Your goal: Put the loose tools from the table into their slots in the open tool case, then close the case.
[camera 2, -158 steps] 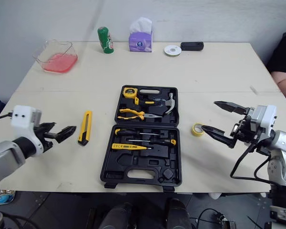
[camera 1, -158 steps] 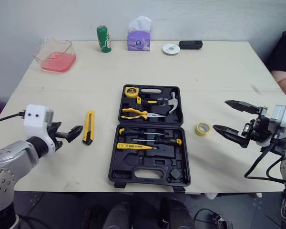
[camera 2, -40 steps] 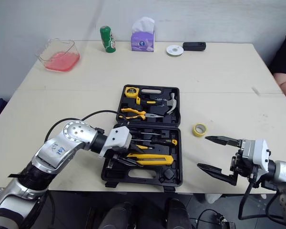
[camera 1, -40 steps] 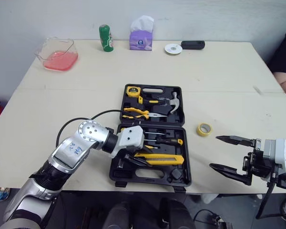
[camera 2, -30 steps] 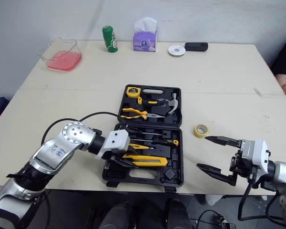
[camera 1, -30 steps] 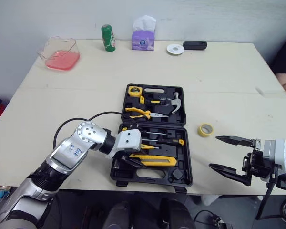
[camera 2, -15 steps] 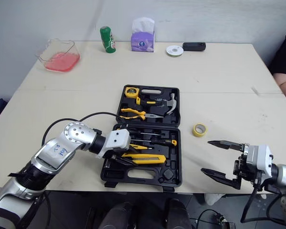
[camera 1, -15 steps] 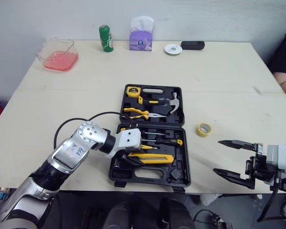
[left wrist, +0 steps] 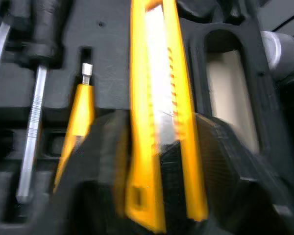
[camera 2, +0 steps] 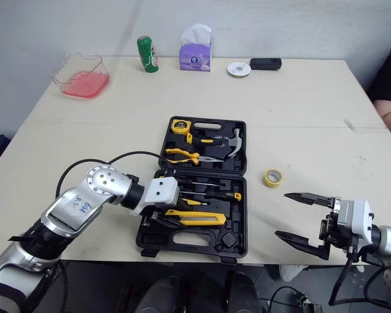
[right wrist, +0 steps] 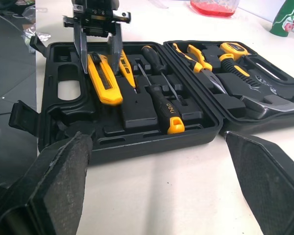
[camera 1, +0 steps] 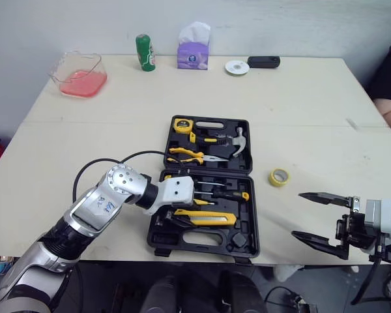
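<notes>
1. Since five seconds ago, your utility knife (camera 1: 212, 217) is no longer lying on the desk (camera 1: 85, 130) at the 9 o'clock side of the tool case (camera 1: 253, 215). It is now sitting in the case's near half, and your left arm is reaching in over it.
2. Your left claw (right wrist: 98, 69) is letting go of the knife's handle end, one finger along each long side, while the knife is lying flat along the tray.
3. The knife is resting just on the 6 o'clock side of the yellow tester screwdriver (camera 1: 184, 202), running roughly parallel to it.
4. Your right claw (camera 1: 297, 214) is hovering wide open and holding nothing, off toward the case's 4 o'clock, near the desk's front edge.
5. The yellow tape roll (camera 1: 277, 177) is lying loose on the desk at the case's 3 o'clock, apart from both claws.
6. The case is lying fully open.
</notes>
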`<action>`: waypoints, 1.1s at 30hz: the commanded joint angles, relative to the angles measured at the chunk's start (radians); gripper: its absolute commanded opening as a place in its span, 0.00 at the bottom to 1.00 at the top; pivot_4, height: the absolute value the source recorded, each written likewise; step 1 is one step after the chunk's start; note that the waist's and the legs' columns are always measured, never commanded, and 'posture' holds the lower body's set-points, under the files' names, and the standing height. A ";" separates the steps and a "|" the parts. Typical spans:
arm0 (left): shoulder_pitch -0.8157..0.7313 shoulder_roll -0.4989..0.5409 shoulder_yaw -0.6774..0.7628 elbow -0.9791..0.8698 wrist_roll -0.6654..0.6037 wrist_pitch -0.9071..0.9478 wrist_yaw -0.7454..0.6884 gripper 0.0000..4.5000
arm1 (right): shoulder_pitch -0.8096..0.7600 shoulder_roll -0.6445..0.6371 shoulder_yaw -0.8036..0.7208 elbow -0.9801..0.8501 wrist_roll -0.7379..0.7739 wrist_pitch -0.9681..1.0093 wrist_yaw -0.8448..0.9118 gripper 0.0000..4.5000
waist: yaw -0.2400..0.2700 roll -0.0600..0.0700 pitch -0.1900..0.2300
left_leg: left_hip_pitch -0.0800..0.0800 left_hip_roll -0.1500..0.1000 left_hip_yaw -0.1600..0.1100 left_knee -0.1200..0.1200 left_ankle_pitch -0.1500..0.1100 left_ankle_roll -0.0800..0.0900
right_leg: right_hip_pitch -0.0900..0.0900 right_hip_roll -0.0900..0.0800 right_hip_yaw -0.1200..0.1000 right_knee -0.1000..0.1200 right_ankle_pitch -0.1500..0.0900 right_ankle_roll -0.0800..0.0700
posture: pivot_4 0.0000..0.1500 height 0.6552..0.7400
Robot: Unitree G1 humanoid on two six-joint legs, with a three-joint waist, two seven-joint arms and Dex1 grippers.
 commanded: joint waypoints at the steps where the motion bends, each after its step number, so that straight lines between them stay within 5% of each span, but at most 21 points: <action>1: 0.023 -0.006 -0.005 0.005 -0.015 -0.028 -0.038 0.78 | -0.015 -0.010 -0.010 -0.047 0.018 0.023 -0.025 1.00 | 0.000 0.000 0.000 | 0.000 0.000 0.000 0.000 0.000 0.000 | 0.000 0.000 0.000 0.000 0.000 0.000 | 1.00 1.00; 21: 0.034 -0.103 0.277 0.052 -0.256 -0.245 -0.108 0.78 | -0.095 -0.024 0.017 -0.071 0.006 0.097 -0.049 1.00 | 0.001 0.000 0.000 | -0.002 0.000 -0.002 0.004 0.000 0.000 | 0.000 0.000 -0.001 0.002 0.000 0.000 | 1.00 1.00; 24: 0.035 -0.101 0.286 0.049 -0.271 -0.246 -0.113 0.58 | -0.099 -0.025 0.017 -0.066 0.005 0.095 -0.045 1.00 | 0.001 0.000 0.000 | -0.002 0.000 -0.002 0.005 0.000 0.000 | 0.000 0.000 -0.001 0.002 0.000 0.000 | 1.00 1.00; 29: 0.067 -0.104 0.272 0.014 -0.292 -0.250 -0.131 0.07 | -0.083 -0.026 0.005 -0.067 0.010 0.092 -0.030 1.00 | 0.001 0.000 0.000 | -0.002 0.000 -0.002 0.005 0.000 0.000 | 0.000 0.000 -0.001 0.002 0.000 0.000 | 1.00 1.00; 33: 0.087 -0.116 0.217 0.008 -0.246 -0.254 -0.113 0.02 | -0.083 -0.020 0.014 -0.069 0.007 0.090 -0.030 1.00 | 0.002 0.000 0.000 | -0.002 0.000 -0.002 0.006 0.000 0.000 | 0.000 0.000 -0.001 0.003 0.000 0.000 | 1.00 1.00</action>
